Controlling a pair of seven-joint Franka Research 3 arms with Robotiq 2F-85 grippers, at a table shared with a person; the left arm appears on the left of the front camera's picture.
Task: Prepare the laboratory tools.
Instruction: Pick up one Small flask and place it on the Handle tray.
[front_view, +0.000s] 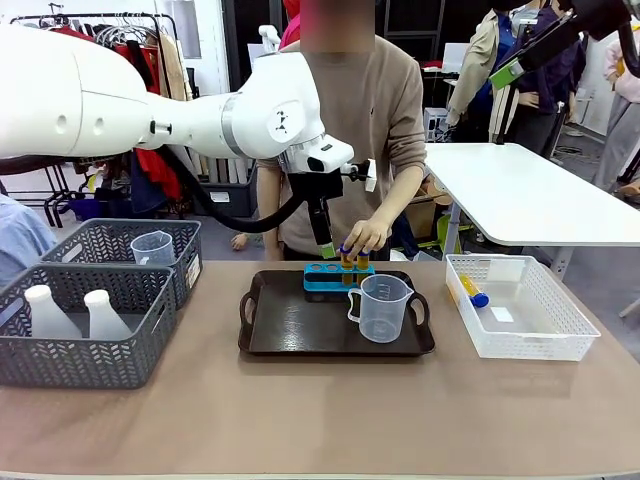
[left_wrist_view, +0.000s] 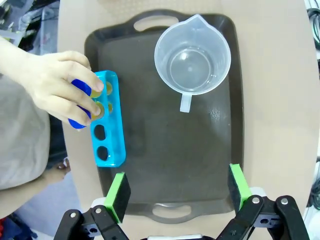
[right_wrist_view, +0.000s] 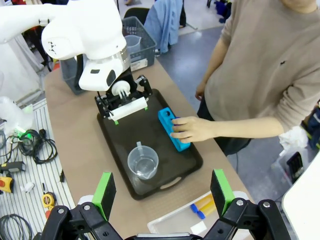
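While two white flasks (front_view: 48, 312) wait in the grey basket (front_view: 80, 360) at left, the left claw (left_wrist_view: 178, 190) hangs over the dark tray (front_view: 300, 325), jaws wide apart and empty, apparently keeping clear of the person's hand (left_wrist_view: 60, 90), which seats blue-capped tubes (front_view: 352, 262) in the blue rack (left_wrist_view: 107, 145). Beside it the clear jug (front_view: 382, 308) stands upright on the tray. One spare tube (front_view: 473, 291) lies in the white basket (front_view: 520, 345). At right, the right claw (right_wrist_view: 163, 191) is raised, open, holding nothing

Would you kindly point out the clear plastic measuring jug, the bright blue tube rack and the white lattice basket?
Clear plastic measuring jug (front_view: 381, 312), front view, on its side wall.
Bright blue tube rack (left_wrist_view: 115, 141), left wrist view, on its top face beside the holes.
White lattice basket (front_view: 530, 347), front view, on its near wall.
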